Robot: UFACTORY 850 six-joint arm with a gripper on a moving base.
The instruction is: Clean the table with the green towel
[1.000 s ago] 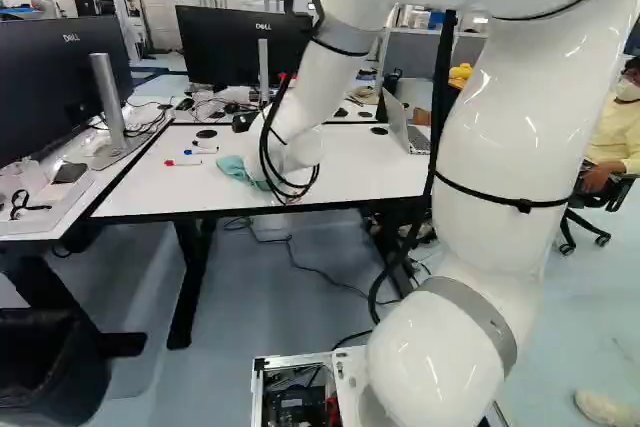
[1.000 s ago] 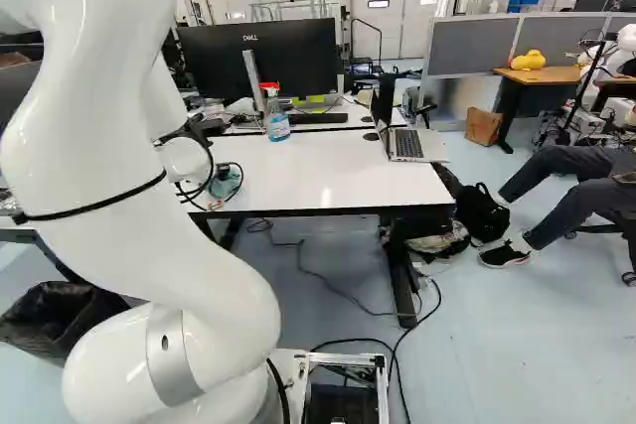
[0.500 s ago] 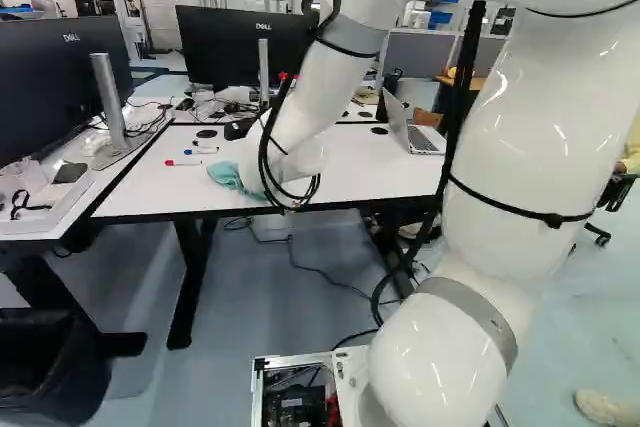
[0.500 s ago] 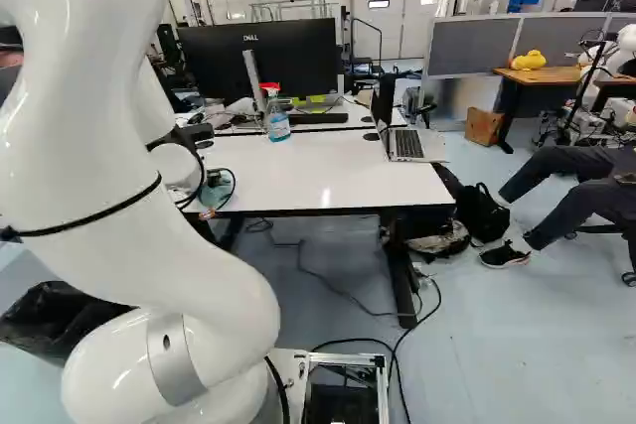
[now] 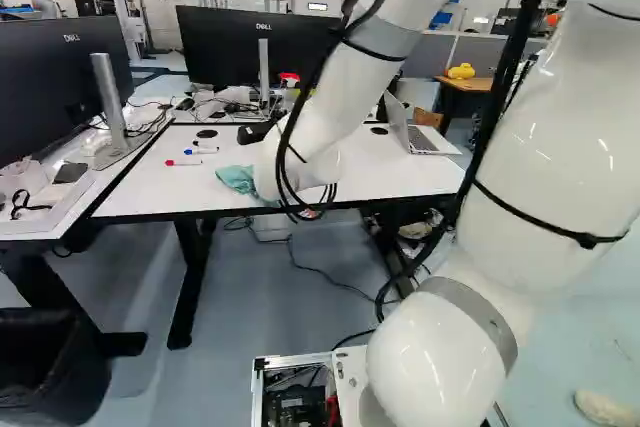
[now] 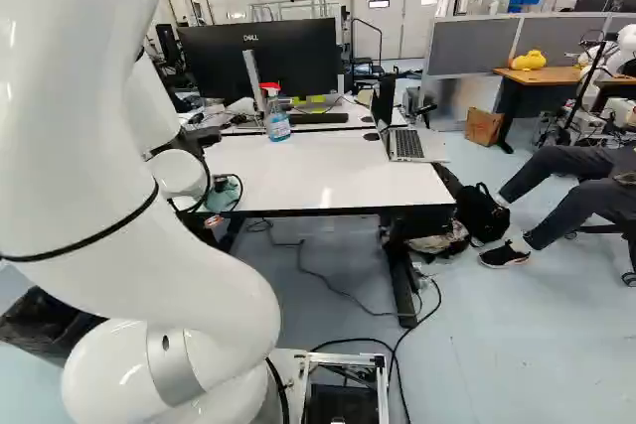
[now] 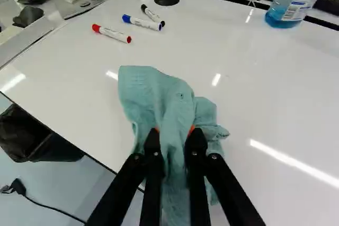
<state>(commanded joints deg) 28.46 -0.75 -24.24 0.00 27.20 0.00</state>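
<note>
Pinching the green towel (image 7: 172,99) between slightly parted fingers, the tool (image 6: 219,191) is apart from a labelled bottle (image 7: 296,2).

Left base view | towel (image 5: 236,178) on table (image 5: 160,189) | markers (image 5: 183,162) left, laptop (image 5: 430,141) right of towel | monitor (image 5: 220,47) behind table

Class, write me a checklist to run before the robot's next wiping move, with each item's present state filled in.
1. Towel held between both of the gripper's fingers: ok.
2. Towel on the table: ok.
3. Markers off the table: not ok, three lie ahead of the towel.
4. Spray bottle upright: ok.
5. Laptop put away: not ok, it stands open.
6. Surface beneath towel clean: cannot tell, hidden.
</note>
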